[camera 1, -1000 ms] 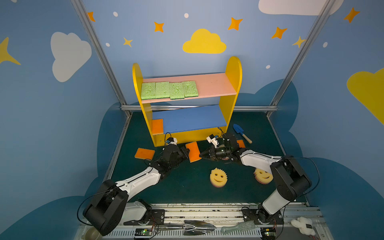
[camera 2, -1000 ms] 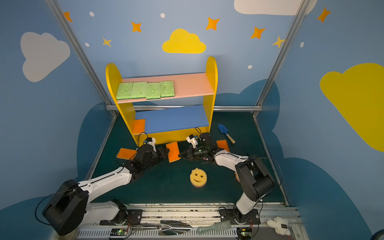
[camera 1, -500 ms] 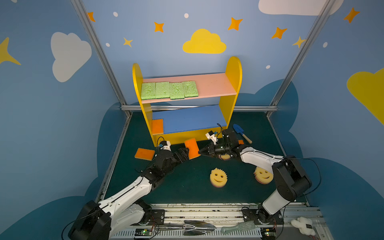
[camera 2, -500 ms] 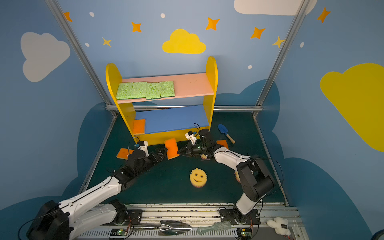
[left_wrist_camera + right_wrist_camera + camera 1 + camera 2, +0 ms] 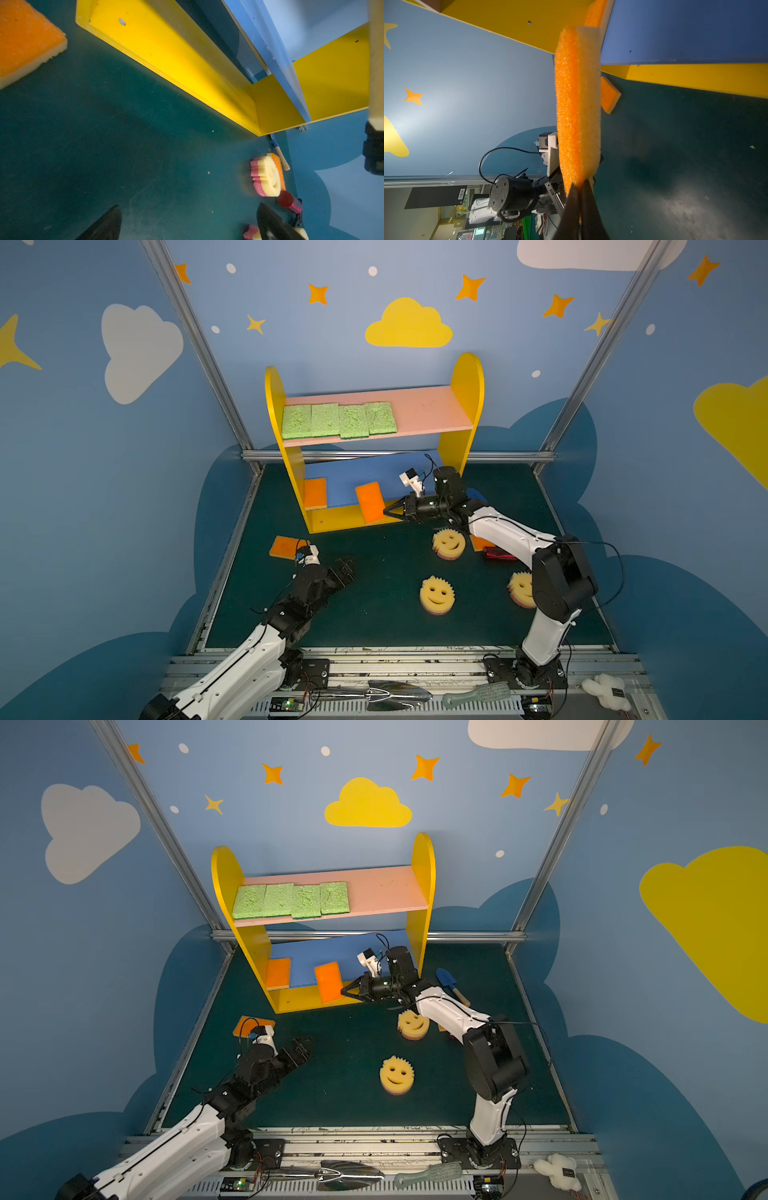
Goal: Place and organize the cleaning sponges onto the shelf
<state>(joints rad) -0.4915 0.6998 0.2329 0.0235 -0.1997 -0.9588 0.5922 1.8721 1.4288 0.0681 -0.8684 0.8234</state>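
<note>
Both top views showed the left gripper wide and empty before the yellow-sided wooden shelf, where three round yellow smiley sponges and two orange-topped rectangular sponges lay unplaced. The right gripper pinched a third orange-topped sponge in the air in front of its blue lower board; one orange sponge and four green porous sponges were shelved.

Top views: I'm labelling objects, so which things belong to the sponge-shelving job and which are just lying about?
Job: shelf; four green sponges; orange sponge on its blue board; orange sponge in the right hand; two orange sponges on the mat; three smiley sponges.
Lying about: blue toy shovel; red cylinder; metal scoop; green brush; white plush toy.
</note>
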